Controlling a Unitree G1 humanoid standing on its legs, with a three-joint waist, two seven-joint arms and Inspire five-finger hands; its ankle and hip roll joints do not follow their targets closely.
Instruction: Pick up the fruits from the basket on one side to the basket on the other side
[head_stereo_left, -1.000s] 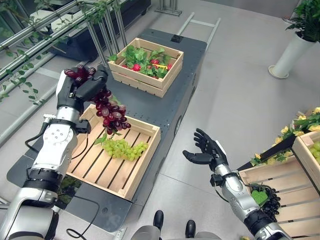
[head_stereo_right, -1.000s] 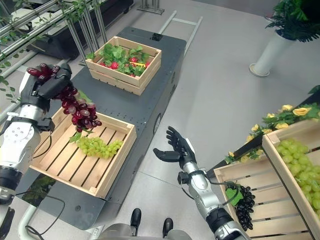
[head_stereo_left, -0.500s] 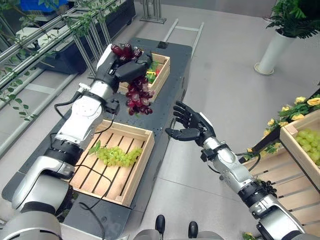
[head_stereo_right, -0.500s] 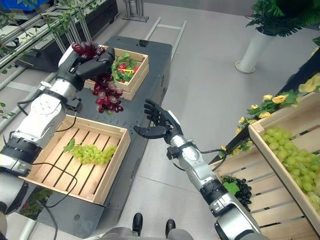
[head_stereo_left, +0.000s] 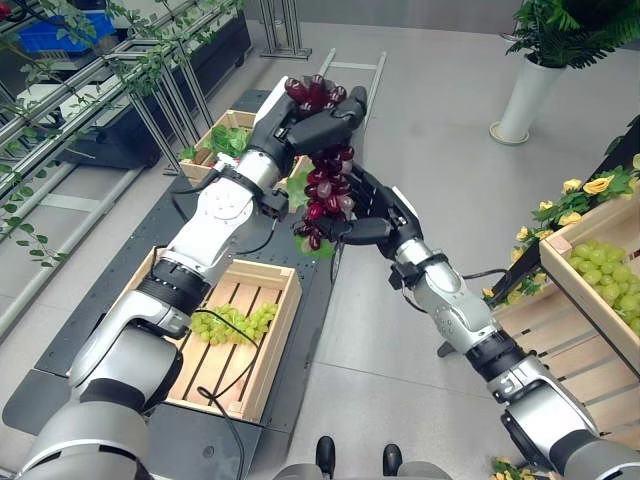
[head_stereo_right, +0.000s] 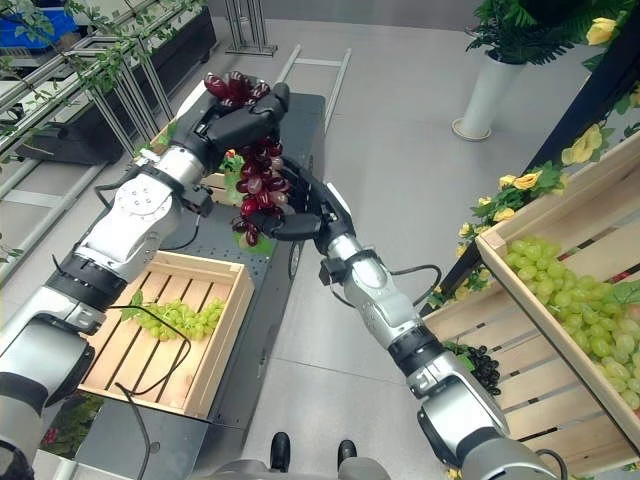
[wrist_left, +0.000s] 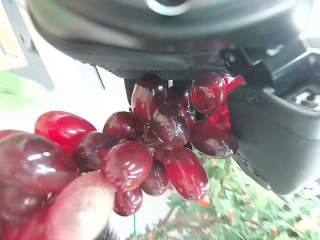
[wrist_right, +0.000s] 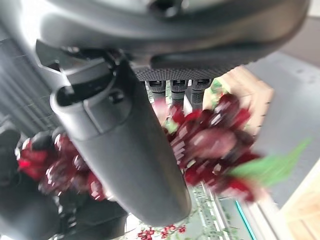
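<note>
A bunch of red grapes hangs in the air over the right edge of the dark cart, its top clamped in my left hand, whose fingers curl round the stem end. The left wrist view has the grapes dangling just past the palm. My right hand is open, fingers spread, and reaches in against the lower half of the bunch from the right; its thumb lies straight beside the grapes. Below, a wooden crate holds green grapes.
A second crate with leaves stands farther back on the cart. Wooden crates at the right hold green grapes and black grapes, trimmed with yellow flowers. A white plant pot stands behind; a vine-covered rack lines the left.
The camera has swung right. My left hand has carried the red grapes up and rightward off the crate, and my right hand has risen to meet the bunch.
</note>
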